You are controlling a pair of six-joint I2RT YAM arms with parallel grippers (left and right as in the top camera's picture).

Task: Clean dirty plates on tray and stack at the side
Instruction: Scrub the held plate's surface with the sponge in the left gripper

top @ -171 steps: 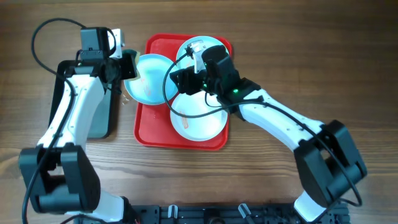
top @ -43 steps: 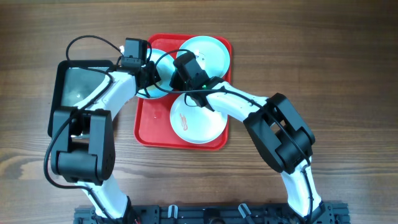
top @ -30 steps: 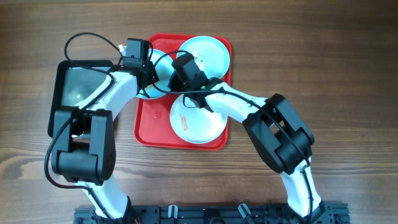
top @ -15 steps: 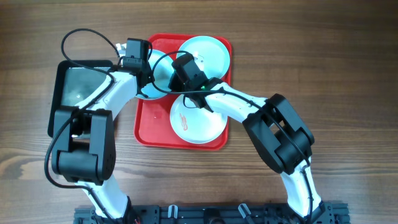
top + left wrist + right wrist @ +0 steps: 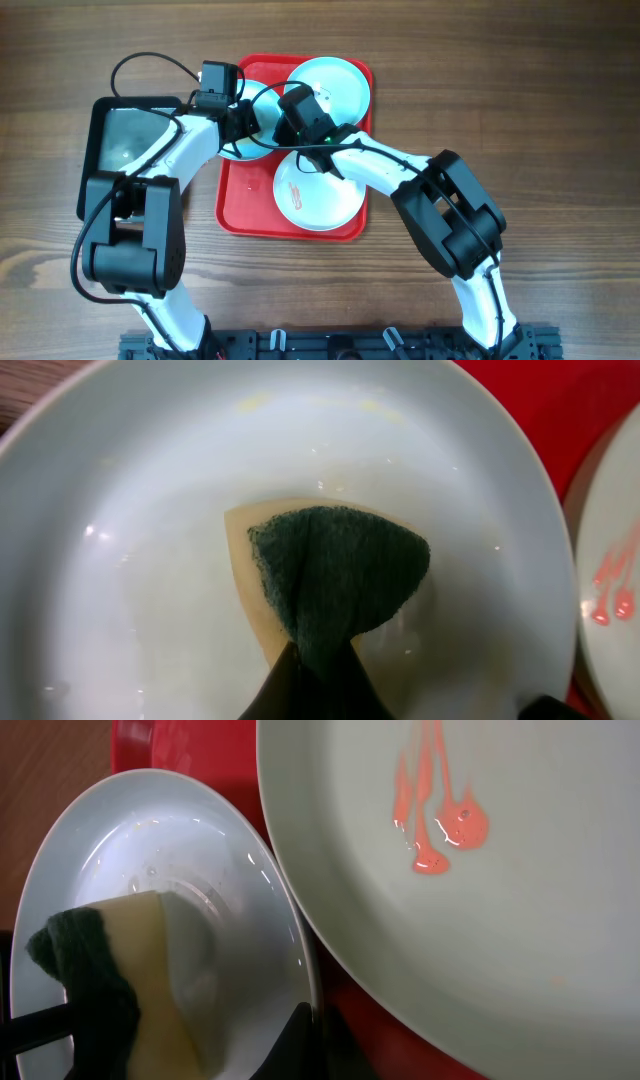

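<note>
- The left fingers (image 5: 310,695) are clenched on a sponge (image 5: 335,575), its yellow side pressed into the left plate (image 5: 140,610).
- The right fingers (image 5: 300,1045) are clenched on that plate's rim.
- All three plates lie on the red tray (image 5: 240,200) on the table (image 5: 560,100): the left plate upper left, the right plate (image 5: 340,85) upper right, and the white plate (image 5: 320,200), smeared red, below them.

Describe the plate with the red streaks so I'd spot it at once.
Find the large red rectangular plastic tray mid-table. The whiter round plate lies at its edge nearest the robot's base. Its two neighbours are pale turquoise plates; only this one carries red streaks.
</note>
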